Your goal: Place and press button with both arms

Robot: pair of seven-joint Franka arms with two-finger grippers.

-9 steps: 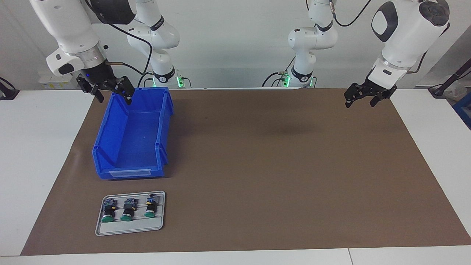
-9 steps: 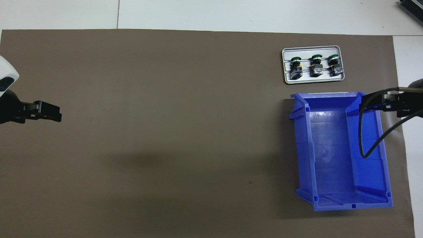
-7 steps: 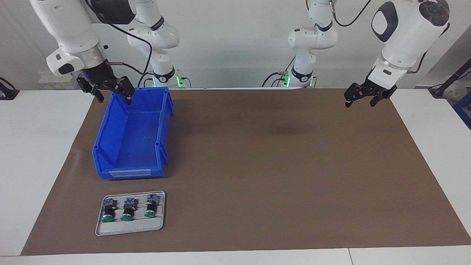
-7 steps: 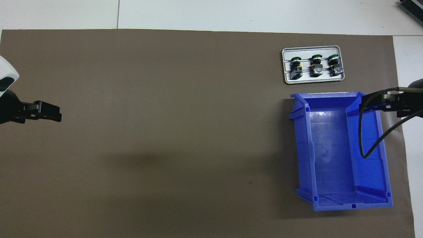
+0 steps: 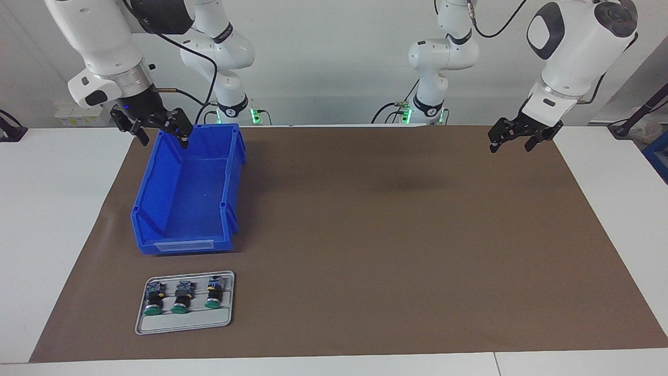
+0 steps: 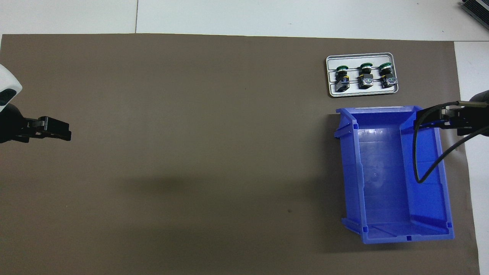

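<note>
Three green-capped buttons lie side by side on a grey tray (image 5: 182, 325) (image 6: 361, 94): one button (image 5: 180, 297) (image 6: 365, 74) sits in the middle, with a second button (image 5: 152, 298) and a third button (image 5: 214, 295) beside it. My right gripper (image 5: 163, 141) (image 6: 431, 118) hangs open and empty over the rim of the blue bin (image 5: 188, 193) (image 6: 382, 175). My left gripper (image 5: 510, 148) (image 6: 53, 130) waits open and empty above the brown mat at the left arm's end of the table. Neither gripper touches a button.
The bin is empty and lies at the right arm's end of the table. The tray lies farther from the robots than the bin. A brown mat (image 5: 396, 235) covers most of the white table, and a black cable (image 6: 420, 160) from the right wrist dangles over the bin.
The right gripper has shifted very slightly above the bin's rim, and its cable has swung a little. The left arm, the buttons and the bin have not moved.
</note>
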